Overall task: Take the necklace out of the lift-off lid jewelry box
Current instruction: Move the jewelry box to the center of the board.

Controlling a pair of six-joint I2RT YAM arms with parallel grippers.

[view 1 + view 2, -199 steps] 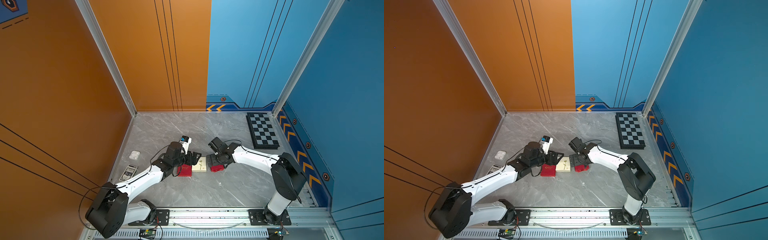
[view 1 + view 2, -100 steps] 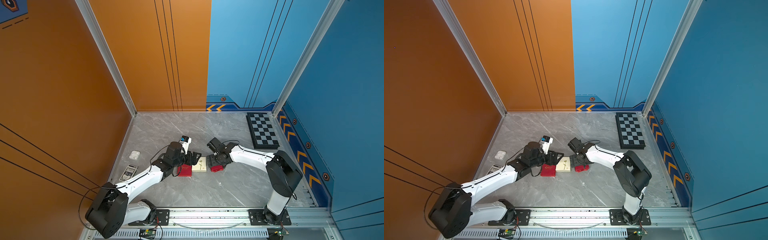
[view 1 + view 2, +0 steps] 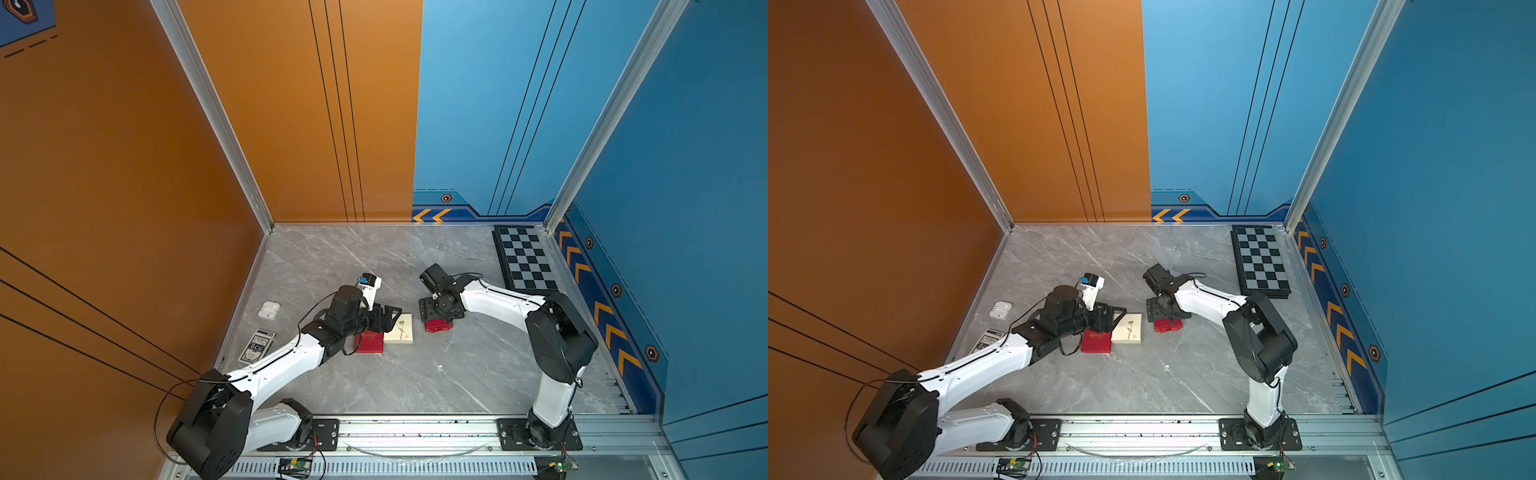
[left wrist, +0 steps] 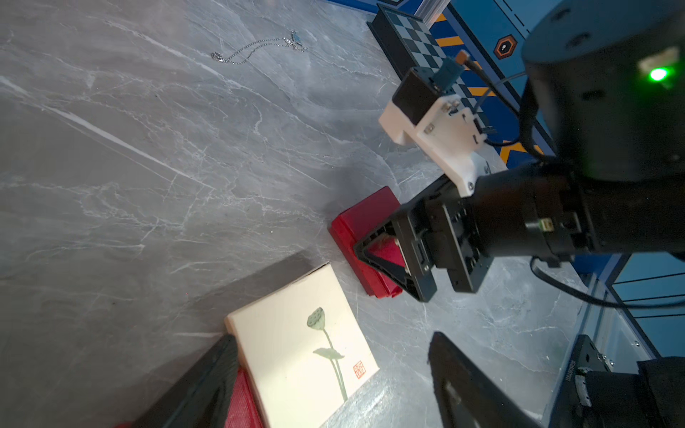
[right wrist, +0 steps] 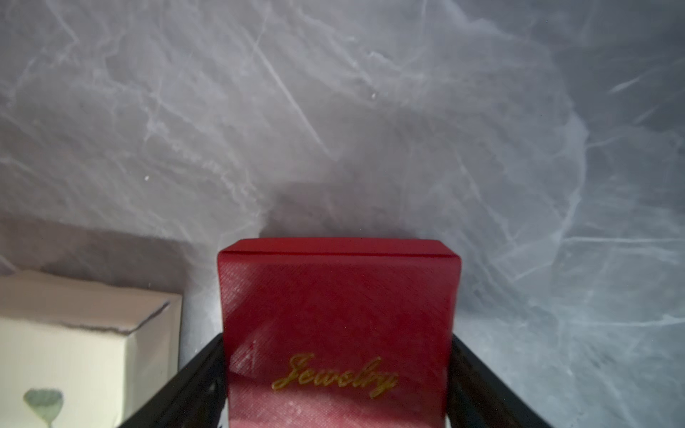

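Narrowed right fingers [image 5: 192, 381] pinch textured square red box [image 5: 339, 307].

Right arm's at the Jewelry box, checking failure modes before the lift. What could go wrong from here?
1. The fingers of the right gripper flank the Jewelry box; if they pinch lid and base together, the whole box may lift.
2. The cream box sits close beside it and could get nudged.
3. The left gripper hangs open by the cream box; the arms might clash.
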